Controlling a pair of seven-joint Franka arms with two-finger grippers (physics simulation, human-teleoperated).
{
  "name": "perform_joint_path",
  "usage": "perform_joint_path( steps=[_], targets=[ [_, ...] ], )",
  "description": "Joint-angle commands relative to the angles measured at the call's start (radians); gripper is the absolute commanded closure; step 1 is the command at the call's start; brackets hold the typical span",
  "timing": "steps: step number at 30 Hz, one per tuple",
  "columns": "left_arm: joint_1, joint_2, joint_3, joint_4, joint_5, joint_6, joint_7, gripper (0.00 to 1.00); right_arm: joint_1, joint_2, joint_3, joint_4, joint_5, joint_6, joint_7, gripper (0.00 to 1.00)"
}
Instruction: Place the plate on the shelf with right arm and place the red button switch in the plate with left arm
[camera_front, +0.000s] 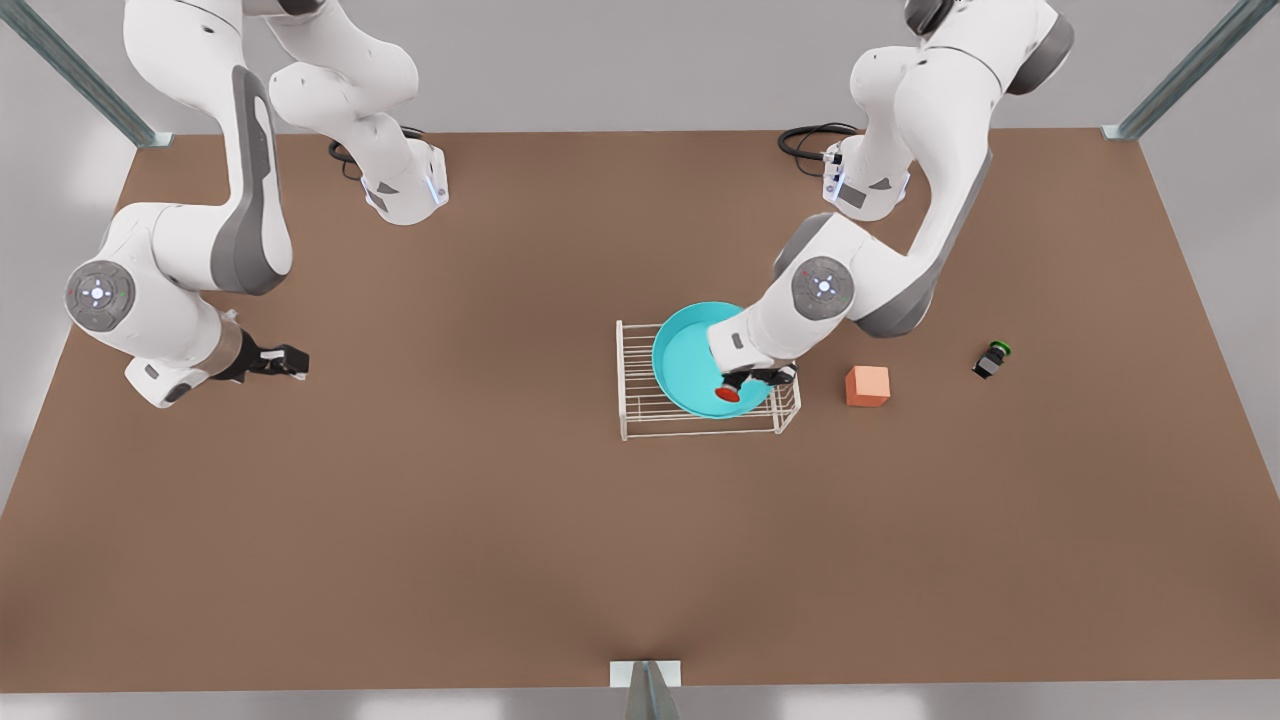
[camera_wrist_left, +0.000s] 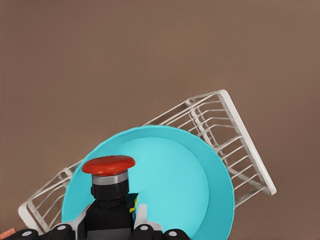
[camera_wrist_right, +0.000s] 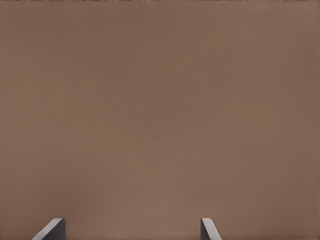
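The cyan plate (camera_front: 685, 352) (camera_wrist_left: 175, 185) lies on top of the white wire shelf (camera_front: 700, 418) (camera_wrist_left: 235, 135) near the table's middle. My left gripper (camera_front: 748, 384) (camera_wrist_left: 110, 222), on the arm at the front view's right, is shut on the black body of the red button switch (camera_front: 728, 394) (camera_wrist_left: 108, 165). It holds the switch over the near part of the plate, red cap outward. My right gripper (camera_front: 288, 360) (camera_wrist_right: 131, 230) waits open above bare brown table at the front view's left, well away from the shelf.
A salmon-orange cube (camera_front: 867, 386) stands just to the right of the shelf in the front view. Farther right lies a switch with a green cap (camera_front: 992, 359). Black cables (camera_front: 815, 140) coil by the arm bases at the table's back edge.
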Motion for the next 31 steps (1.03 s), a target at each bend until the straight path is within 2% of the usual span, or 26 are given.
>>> perform_joint_path(
  steps=[1, 5, 6, 7, 12, 14, 16, 19, 20, 21, 22, 23, 24, 31],
  targets=[
    [-0.004, 0.000, 0.000, -0.017, -0.023, -0.022, -0.670, 0.85, 0.003, 0.000, -0.001, 0.000, -0.004, 0.014, 0.060, 0.00],
    [-0.030, 0.018, 0.000, -0.037, -0.021, -0.022, -0.670, 0.85, 0.003, 0.002, -0.001, 0.000, -0.004, 0.014, 0.060, 0.00],
    [-0.032, 0.018, 0.000, -0.037, -0.021, -0.022, -0.669, 0.33, 0.003, 0.002, -0.001, 0.000, -0.004, 0.014, 0.060, 0.00],
    [-0.033, 0.018, 0.000, -0.037, -0.014, -0.023, -0.664, 0.00, 0.003, 0.002, -0.001, 0.000, -0.004, 0.014, 0.060, 0.00],
    [-0.015, 0.010, 0.005, -0.022, 0.031, -0.069, -0.574, 0.00, 0.003, 0.005, 0.000, 0.000, -0.005, 0.014, 0.058, 0.00],
    [0.131, 0.004, 0.012, 0.102, 0.072, -0.258, -0.340, 0.00, 0.003, 0.006, -0.001, 0.000, -0.004, 0.014, 0.058, 0.00],
    [0.181, 0.001, 0.016, 0.214, 0.143, -0.419, -0.250, 0.00, 0.003, 0.006, -0.001, 0.002, -0.004, 0.014, 0.058, 0.00],
    [0.284, 0.003, 0.017, 0.279, 0.144, -0.459, -0.133, 0.00, 0.003, 0.006, -0.001, 0.002, -0.004, 0.014, 0.058, 0.00],
    [0.281, 0.003, 0.058, 0.279, 0.132, -0.460, -0.101, 0.00, 0.003, 0.008, -0.001, 0.002, -0.004, 0.014, 0.058, 0.00],
    [0.185, -0.036, 0.319, 0.277, -0.024, -0.457, 0.163, 0.00, 0.003, 0.008, -0.001, 0.002, -0.004, 0.014, 0.058, 0.00],
    [0.134, -0.084, 0.471, 0.236, -0.189, -0.422, 0.218, 0.00, 0.003, 0.008, -0.001, 0.004, -0.004, 0.014, 0.058, 0.00],
    [0.125, -0.214, 0.471, 0.021, -0.155, -0.238, 0.221, 0.00, 0.003, 0.008, -0.001, 0.004, -0.004, 0.013, 0.057, 0.00],
    [0.125, -0.249, 0.468, -0.010, -0.115, -0.218, 0.226, 0.00, 0.001, 0.009, -0.001, 0.010, -0.002, 0.007, 0.050, 0.00],
    [0.106, -0.235, 0.456, 0.030, -0.089, -0.241, 0.215, 0.00, 0.001, 0.017, -0.001, 0.019, -0.004, 0.000, 0.047, 0.00]
  ],
)
